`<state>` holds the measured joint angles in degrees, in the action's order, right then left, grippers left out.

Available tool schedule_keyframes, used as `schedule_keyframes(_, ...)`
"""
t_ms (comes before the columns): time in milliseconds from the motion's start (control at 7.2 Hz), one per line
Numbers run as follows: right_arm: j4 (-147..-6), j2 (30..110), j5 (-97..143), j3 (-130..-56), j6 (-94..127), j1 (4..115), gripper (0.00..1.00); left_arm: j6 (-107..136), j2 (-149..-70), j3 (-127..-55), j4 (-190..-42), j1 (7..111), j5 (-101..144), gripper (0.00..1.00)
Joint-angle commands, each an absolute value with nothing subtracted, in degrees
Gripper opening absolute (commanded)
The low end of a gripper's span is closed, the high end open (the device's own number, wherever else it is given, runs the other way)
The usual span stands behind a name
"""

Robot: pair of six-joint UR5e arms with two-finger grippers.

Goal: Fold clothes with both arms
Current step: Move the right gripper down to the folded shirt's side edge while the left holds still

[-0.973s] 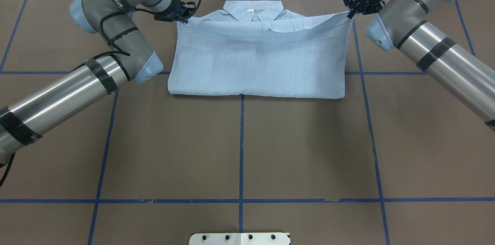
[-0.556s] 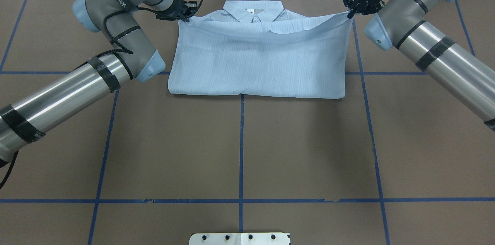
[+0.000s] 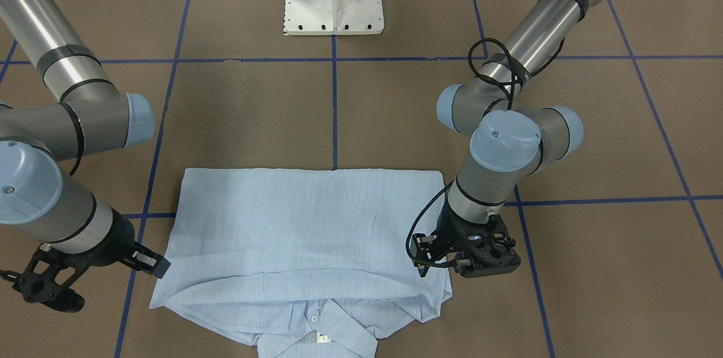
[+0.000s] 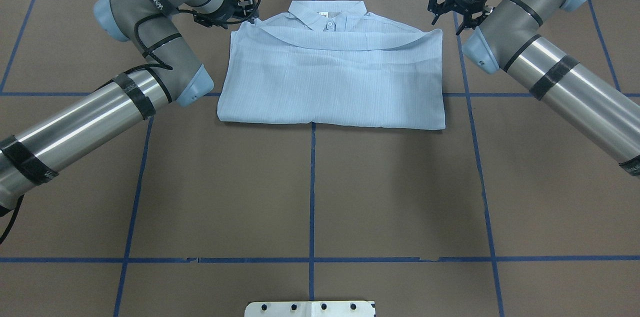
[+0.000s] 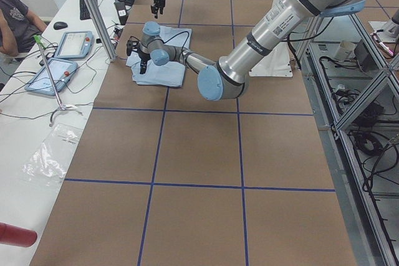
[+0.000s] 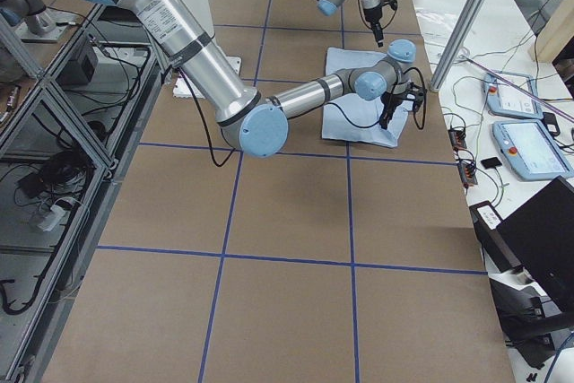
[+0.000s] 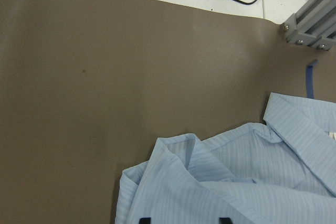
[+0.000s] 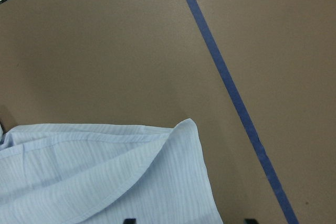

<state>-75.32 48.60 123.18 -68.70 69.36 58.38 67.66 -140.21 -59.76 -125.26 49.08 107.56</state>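
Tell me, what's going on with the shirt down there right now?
Left gripper open over one far corner. Right gripper open beside the other. Shirt folded over, flat on table, collar showing. Nothing in the way.

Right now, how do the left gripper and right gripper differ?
The left gripper sits close over the bunched corner of the shirt; the right gripper looks higher above its smooth corner. The left gripper's jaws stand slightly wider apart than the right gripper's. Both are open, holding nothing.
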Motion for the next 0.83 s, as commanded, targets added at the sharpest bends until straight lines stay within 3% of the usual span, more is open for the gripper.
schedule_keyframes(0,-75.1,50.8,123.3,-72.4,68.6,56.6,1.0,67.9,-140.2,-60.2,-125.0,49.1,107.6,1.0)
schedule_keyframes(556,-75.3,64.1,122.3,-88.5,69.3,49.8,1.0,67.9,-140.1,-61.1,-124.7,49.0,107.5,1.0)
schedule_keyframes(695,-75.3,65.4,120.6,-88.7,69.2,48.0,1.0,67.9,-140.1,-61.5,-124.7,49.0,107.5,1.0)
